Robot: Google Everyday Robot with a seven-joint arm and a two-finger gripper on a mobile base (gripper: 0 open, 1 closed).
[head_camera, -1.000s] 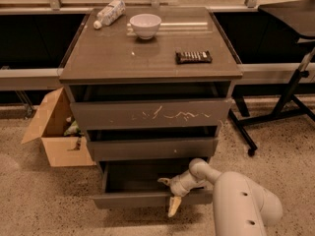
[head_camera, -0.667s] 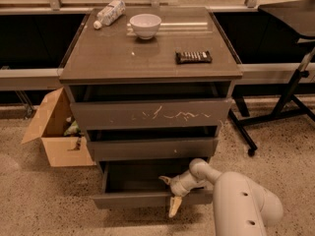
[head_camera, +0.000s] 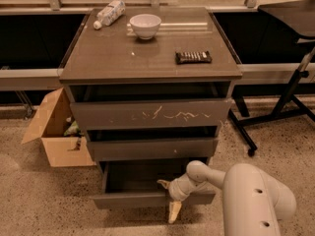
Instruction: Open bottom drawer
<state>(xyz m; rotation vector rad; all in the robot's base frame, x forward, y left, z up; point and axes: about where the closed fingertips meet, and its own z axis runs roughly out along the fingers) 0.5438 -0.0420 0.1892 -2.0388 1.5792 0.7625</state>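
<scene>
The bottom drawer (head_camera: 133,199) of the dark grey-brown cabinet is pulled out, and its dark inside shows from above. Its plain flat front faces the floor side. My gripper (head_camera: 169,197) is at the drawer's front edge, right of its middle. One pale finger (head_camera: 164,183) lies over the rim inside the drawer and the other (head_camera: 174,211) hangs down in front of the panel. My white arm (head_camera: 248,198) reaches in from the lower right.
Above are the mid-sized drawer (head_camera: 152,148) and the large scratched drawer (head_camera: 150,114). On the cabinet top are a white bowl (head_camera: 144,25), a plastic bottle (head_camera: 109,13) and a dark bar (head_camera: 193,57). A cardboard box (head_camera: 51,132) stands left; a black stand's legs (head_camera: 275,114) are right.
</scene>
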